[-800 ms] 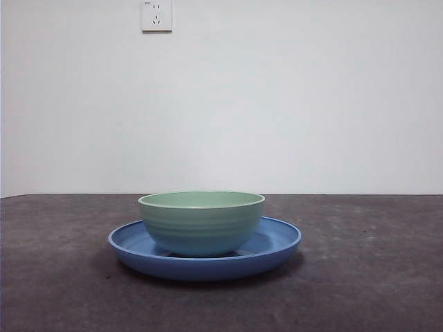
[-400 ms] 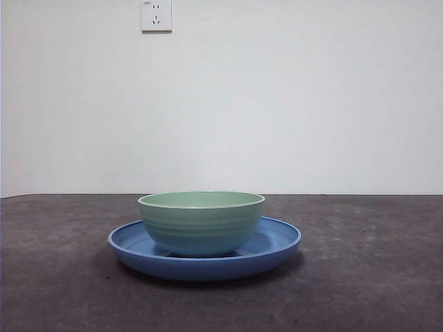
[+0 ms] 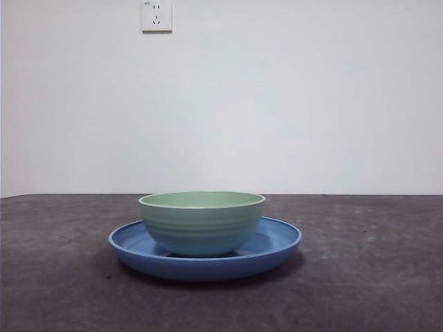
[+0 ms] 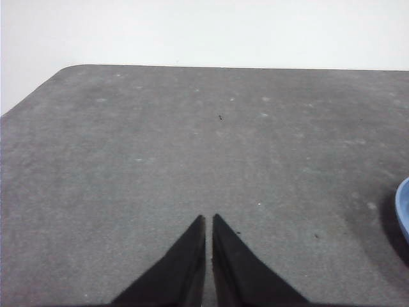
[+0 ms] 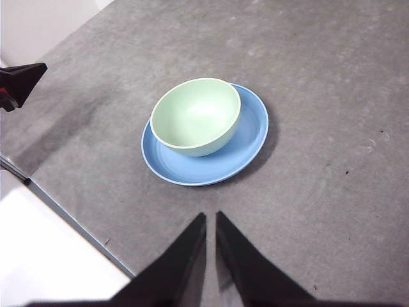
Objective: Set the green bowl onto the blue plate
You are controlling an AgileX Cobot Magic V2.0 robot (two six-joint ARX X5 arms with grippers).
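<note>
Grey table [image 3: 360, 277]: green bowl [image 3: 201, 223] hides blue plate's [image 3: 138, 252] centre.

Mint-green bowl [image 3: 201, 223] with faint ridges; glossy blue plate [image 3: 277, 242]; mottled dark grey table [image 3: 374, 277].

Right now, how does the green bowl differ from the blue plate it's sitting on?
The green bowl is pale mint green; the blue plate is medium blue. The bowl is deep with steep, faintly ridged sides, while the plate is shallow with a low sloping rim. The bowl is narrower, so the plate's rim shows all around it. The bowl rests on the plate; the plate rests on the table. Both are round, glossy and upright.
</note>
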